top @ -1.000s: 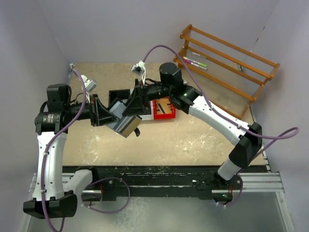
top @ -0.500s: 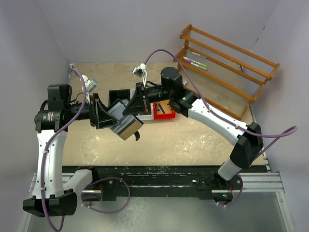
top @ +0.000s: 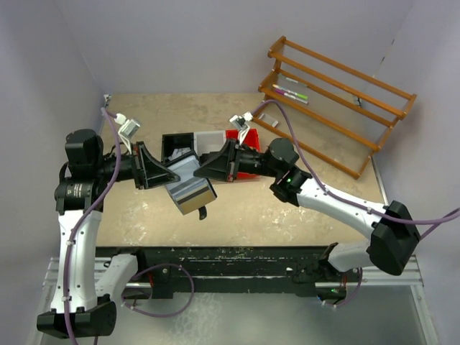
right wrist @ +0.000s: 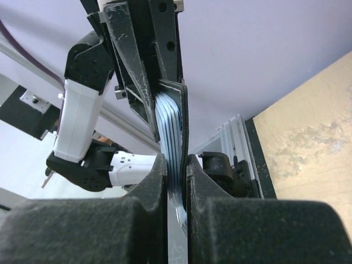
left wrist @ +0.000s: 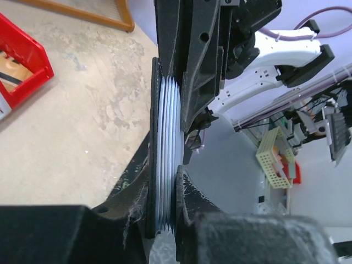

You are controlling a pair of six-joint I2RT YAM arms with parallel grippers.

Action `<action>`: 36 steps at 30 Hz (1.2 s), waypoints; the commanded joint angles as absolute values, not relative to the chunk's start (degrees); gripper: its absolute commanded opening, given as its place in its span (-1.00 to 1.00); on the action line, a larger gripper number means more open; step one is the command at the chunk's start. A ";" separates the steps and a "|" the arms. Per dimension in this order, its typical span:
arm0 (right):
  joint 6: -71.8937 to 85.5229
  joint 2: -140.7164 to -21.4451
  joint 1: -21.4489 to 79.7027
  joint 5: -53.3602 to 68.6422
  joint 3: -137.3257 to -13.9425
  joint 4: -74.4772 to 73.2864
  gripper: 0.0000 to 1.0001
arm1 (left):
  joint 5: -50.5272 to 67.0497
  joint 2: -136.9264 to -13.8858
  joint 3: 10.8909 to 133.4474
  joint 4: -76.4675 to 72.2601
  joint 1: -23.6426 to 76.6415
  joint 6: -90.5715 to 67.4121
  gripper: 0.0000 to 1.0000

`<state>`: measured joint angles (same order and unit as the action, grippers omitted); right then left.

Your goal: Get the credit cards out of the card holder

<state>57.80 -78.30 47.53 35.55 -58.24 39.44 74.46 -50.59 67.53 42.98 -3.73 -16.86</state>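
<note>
Both grippers meet nose to nose in the air above the table [top: 251, 210]. The left gripper [top: 167, 172] is closed narrow on the card holder [top: 194, 195]. In its wrist view its two fingers [left wrist: 190, 192] press from either side on one black leaf of the holder and on the fanned stack of credit cards [left wrist: 166, 143] lying against that leaf. The stack stands on edge straight ahead of these fingertips and runs away from the wrist camera.

The right gripper [top: 204, 167] comes in from the opposite side and is likewise nearly closed, pinching the far edge of the same stack. In its own view the grey-blue cards sit between its fingertips [right wrist: 158, 168], with a thin black leaf of the holder flat against one side of the stack. Whether that leaf is also inside the pinch cannot be told.

From above, part of the open holder hangs tilted just below the two sets of fingertips, with a short black strap dangling from its lower edge. A red tray [top: 233, 135] lies on the table beneath the right gripper's wrist.
</note>
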 commanded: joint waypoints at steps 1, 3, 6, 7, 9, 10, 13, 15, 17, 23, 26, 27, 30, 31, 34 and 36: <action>61.70 -76.96 46.93 30.99 -56.81 49.62 -0.99 | 74.79 -48.44 65.83 30.80 -3.88 -30.10 -0.82; 59.37 -78.06 46.93 36.99 -59.86 45.44 -0.67 | 75.11 -49.20 66.13 31.70 -3.91 -30.09 -0.95; 53.59 -81.41 46.67 48.56 -66.24 35.65 0.10 | 76.18 -50.87 66.60 35.24 -3.87 -27.08 -1.00; 50.71 -83.10 46.67 52.30 -69.28 30.58 0.19 | 76.35 -51.34 66.85 36.62 -3.87 -25.86 -1.00; 43.24 -86.49 46.67 56.68 -76.06 18.78 0.23 | 77.24 -51.95 67.16 38.46 -3.86 -23.91 -1.00; 39.78 -87.69 46.67 57.75 -78.74 13.65 0.23 | 77.44 -52.09 67.37 39.00 -3.87 -23.24 -1.00; 34.51 -90.47 46.66 60.26 -83.53 6.63 0.06 | 77.81 -52.31 68.39 40.53 -3.87 -21.29 -1.00; 31.51 -91.63 46.67 61.16 -86.22 3.02 -0.23 | 77.81 -52.81 69.98 42.51 -3.87 -18.74 -1.00; 29.61 -92.29 46.56 61.32 -87.62 0.47 -0.54 | 77.69 -53.62 71.58 45.13 -3.91 -15.76 -1.00; 33.02 -91.53 46.49 55.97 -88.05 3.04 -1.00 | 75.82 -54.95 73.32 49.13 -3.87 -10.47 0.05; 40.56 -88.14 46.37 49.95 -84.87 13.72 -1.00 | 75.37 -53.37 70.93 45.74 -3.91 -13.09 0.34; 43.43 -86.57 46.40 47.93 -83.28 17.70 -1.00 | 75.26 -52.52 69.81 44.10 -3.87 -14.37 0.40; 51.40 -81.97 46.32 41.27 -76.58 30.61 -1.00 | 76.12 -49.97 66.19 38.13 -3.87 -19.42 0.47; 54.05 -80.79 46.36 39.01 -74.22 35.26 -1.00 | 76.55 -49.18 65.03 35.76 -3.89 -21.64 0.48; 60.12 -77.67 46.41 30.50 -67.69 47.04 -1.00 | 77.64 -46.99 61.75 29.53 -3.87 -28.08 0.48; 62.86 -76.85 46.49 27.82 -65.37 51.02 -1.00 | 77.72 -45.73 60.12 26.29 -3.87 -32.44 0.46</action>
<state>52.18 -80.86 46.48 38.70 -68.29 29.08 75.57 -47.81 62.61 37.12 -3.73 -22.48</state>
